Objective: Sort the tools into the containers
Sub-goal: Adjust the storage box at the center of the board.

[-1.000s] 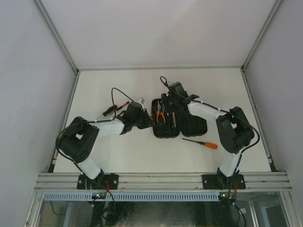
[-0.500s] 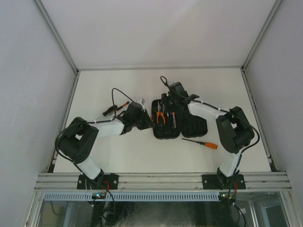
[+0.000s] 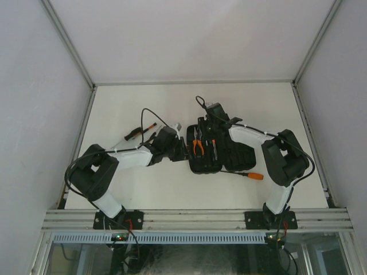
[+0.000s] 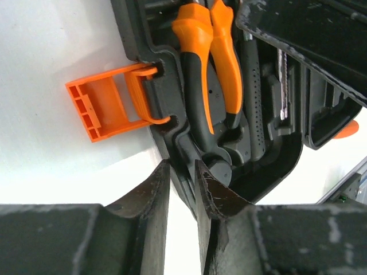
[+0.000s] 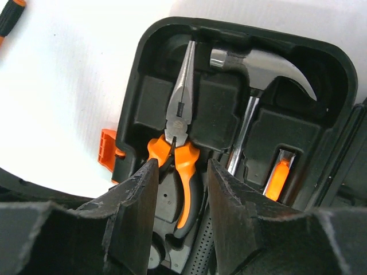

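Observation:
The black tool case (image 3: 235,156) lies open in the middle of the table. Orange-handled pliers (image 5: 182,129) and a steel-head hammer (image 5: 258,60) rest in its moulded slots. My left gripper (image 4: 180,169) is at the case's left side below the orange latch (image 4: 106,109), its fingertips pinching the case rim. My right gripper (image 5: 182,166) hangs open over the pliers' handles, one finger on each side. In the top view the left gripper (image 3: 183,150) touches the case's left edge and the right gripper (image 3: 207,123) is over its far end.
An orange-handled screwdriver (image 3: 252,175) lies just beside the case's near right corner. Two more screwdrivers (image 3: 135,133) lie on the table at the left, behind my left arm. An orange piece (image 5: 279,177) sits in a slot right of the hammer.
The case has slid right and toward the near edge, together with my left gripper. It now reaches the loose orange screwdriver. The right gripper stays over the pliers.

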